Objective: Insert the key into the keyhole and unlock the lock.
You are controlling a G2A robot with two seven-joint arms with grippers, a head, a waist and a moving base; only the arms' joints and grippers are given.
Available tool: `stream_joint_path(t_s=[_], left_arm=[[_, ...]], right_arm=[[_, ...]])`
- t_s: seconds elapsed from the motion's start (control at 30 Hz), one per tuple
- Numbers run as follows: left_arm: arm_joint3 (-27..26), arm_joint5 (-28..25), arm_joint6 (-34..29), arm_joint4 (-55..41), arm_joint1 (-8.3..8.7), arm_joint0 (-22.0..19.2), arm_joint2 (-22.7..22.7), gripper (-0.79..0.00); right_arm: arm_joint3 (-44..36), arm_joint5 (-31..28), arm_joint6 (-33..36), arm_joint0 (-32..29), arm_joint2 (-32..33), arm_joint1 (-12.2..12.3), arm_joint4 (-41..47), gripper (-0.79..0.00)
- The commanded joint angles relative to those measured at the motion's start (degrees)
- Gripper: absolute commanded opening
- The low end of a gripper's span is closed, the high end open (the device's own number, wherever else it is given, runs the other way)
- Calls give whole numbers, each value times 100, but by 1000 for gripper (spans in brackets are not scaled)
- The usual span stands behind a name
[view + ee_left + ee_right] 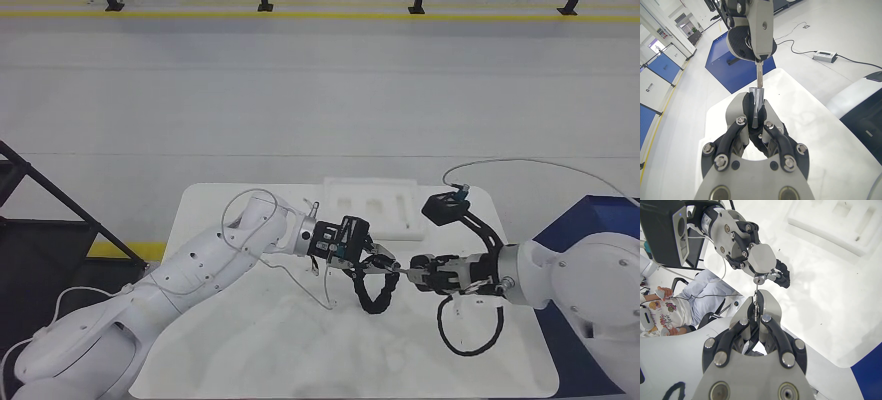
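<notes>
Holding the lock (757, 99) by its chrome cylinder, the left gripper (753, 106) has its fingers pressed narrowly on both sides of the barrel. This leaves the end face with the keyhole (758, 281) free and turned toward the other arm. The right gripper (756, 298) comes from the opposite side with its fingers clamped on the head of the key (759, 75), and the blade sticks out in front of them in one line with the cylinder. I judge this face-to-face arrangement is chosen so that one arm gives a firm support while the other can push straight and later twist. Both things are in the air above the middle of the table (250, 330), with the foam tray (345, 190) near, at the far edge. The black cable loop (783, 275) of the lock hangs free under the left fingers. The tip of the blade meets the keyhole, but most of the blade is outside, and I cannot tell how deep the tip sits. The head of the key is almost covered by the right fingers; between them I can make out a metal ring. Where the cable joins the cylinder is partly hidden behind the left finger.
</notes>
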Motion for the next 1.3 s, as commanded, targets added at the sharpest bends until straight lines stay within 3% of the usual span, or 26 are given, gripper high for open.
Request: stream_joint_path(t_s=[0.0, 1.27], left_arm=[[12, -26, -23, 8, -14, -8, -29, -785], [447, -246, 661, 290, -238, 270, -323, -785]], right_arm=[[1, 27, -26, 34, -33, 14, 11, -785], [343, 297, -385, 397, -376, 89, 425, -785]])
